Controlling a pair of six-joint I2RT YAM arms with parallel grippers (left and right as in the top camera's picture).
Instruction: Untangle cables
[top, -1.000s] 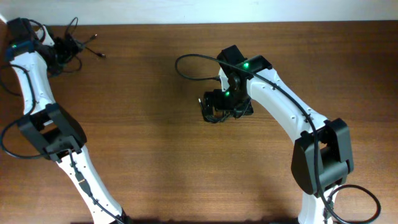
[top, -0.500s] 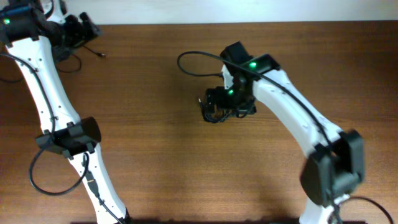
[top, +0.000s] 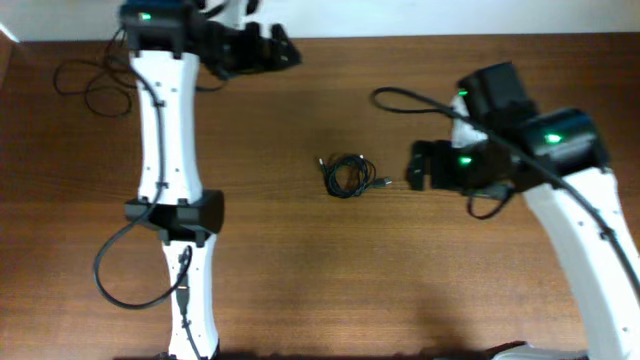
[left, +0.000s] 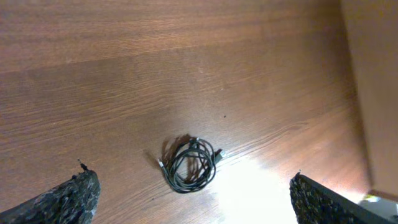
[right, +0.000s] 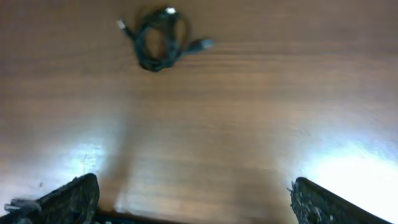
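One cable sits as a small coiled bundle on the counter (top: 300, 270), strands looped through each other and plugs poking out, and another lies loosely looped at the back left, so I judge that some separating has been done already. The right end effector (top: 420, 167) is released, jaws wide and empty, with the bundle near, ahead of its fingertips. The left end effector (top: 285, 50) is likewise released and empty, the bundle well apart in front of it.
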